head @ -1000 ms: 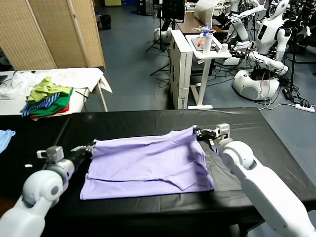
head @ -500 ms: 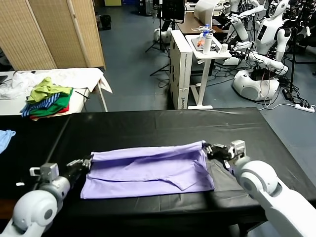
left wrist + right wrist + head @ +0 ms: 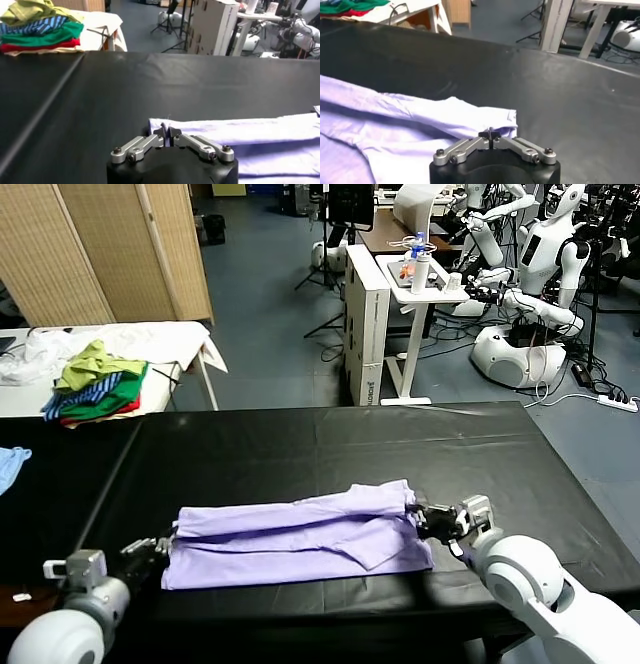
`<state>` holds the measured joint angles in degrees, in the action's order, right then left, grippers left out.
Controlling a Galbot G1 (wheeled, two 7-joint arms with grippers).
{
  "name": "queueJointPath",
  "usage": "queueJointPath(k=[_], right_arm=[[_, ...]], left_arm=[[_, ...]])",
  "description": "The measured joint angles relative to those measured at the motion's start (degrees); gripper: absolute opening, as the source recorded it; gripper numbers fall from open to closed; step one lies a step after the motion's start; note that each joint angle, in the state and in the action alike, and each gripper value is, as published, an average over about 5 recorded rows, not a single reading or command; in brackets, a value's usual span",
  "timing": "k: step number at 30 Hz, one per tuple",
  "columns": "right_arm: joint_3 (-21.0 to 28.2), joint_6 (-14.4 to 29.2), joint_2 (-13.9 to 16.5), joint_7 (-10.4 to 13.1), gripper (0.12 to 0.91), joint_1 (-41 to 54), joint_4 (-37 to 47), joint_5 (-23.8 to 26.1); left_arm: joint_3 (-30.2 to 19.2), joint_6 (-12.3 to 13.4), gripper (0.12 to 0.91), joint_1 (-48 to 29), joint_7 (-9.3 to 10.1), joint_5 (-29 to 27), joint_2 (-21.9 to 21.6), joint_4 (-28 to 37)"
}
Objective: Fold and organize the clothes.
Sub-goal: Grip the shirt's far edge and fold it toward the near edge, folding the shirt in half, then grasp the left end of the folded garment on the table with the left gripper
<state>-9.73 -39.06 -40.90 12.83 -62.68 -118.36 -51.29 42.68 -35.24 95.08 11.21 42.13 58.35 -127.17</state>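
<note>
Black table (image 3: 300, 444), and near its front edge the lavender T-shirt (image 3: 300, 529) lies as a flat band, long axis running side to side between my two arms. My left gripper (image 3: 152, 548) is pinched on the shirt's left end, my right gripper (image 3: 425, 519) is clamped shut on the upper layer at the right end; each end is at its own gripper. Next move looks like laying that layer down toward the front edge, both ends together so it stays square.
</note>
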Motion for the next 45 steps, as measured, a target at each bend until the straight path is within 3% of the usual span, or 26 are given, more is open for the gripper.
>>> queueJointPath(k=[4, 7, 9, 15, 19, 23, 32, 38, 45], right_arm=[[-0.52, -0.87, 0.47, 0.15, 0.176, -0.77, -0.79, -0.04], [-1.30, -1.44, 0.94, 0.33, 0.313, -1.60, -1.58, -0.30], [-2.15, -1.84, 1.29, 0.45, 0.444, -2.42, -2.36, -0.82], [-5.73, -1.27, 1.06, 0.66, 0.796, -4.59, -4.34, -2.62], [-6.77, 1.21, -0.94, 1.50, 0.896, -3.67, -3.03, -2.40], [-6.11, 3.06, -4.47, 2.30, 0.906, -0.70, 0.51, -0.51], [-3.14, 3.64, -13.04, 3.42, 0.892, 6.24, 11.04, 3.17], [-1.87, 3.78, -16.46, 3.43, 0.774, 8.12, 15.85, 4.84], [-1.17, 3.36, -18.57, 3.56, 0.737, 8.51, 18.04, 5.50]], left_arm=[[-0.61, -0.02, 0.217, 0.79, -0.03, -1.93, 0.73, 0.20], [-0.92, -0.19, 0.228, 1.44, 0.27, -2.97, 1.30, -0.05], [-0.93, -0.27, 0.276, 1.95, 0.70, -3.33, 1.70, -0.54], [0.34, -0.87, 0.622, 3.46, 2.45, -3.75, 3.04, -2.56], [1.76, -0.63, 0.834, 3.12, 2.65, -3.66, 3.95, -3.08], [1.94, 0.16, 0.902, 0.71, 3.06, -2.87, 4.10, -1.92], [-1.97, 1.50, 0.907, -8.09, 2.84, 0.25, 4.55, 3.92], [-3.22, 1.66, 0.907, -11.13, 2.51, 1.58, 4.74, 7.98], [-3.58, 1.93, 0.907, -12.41, 1.73, 1.48, 4.76, 11.03]])
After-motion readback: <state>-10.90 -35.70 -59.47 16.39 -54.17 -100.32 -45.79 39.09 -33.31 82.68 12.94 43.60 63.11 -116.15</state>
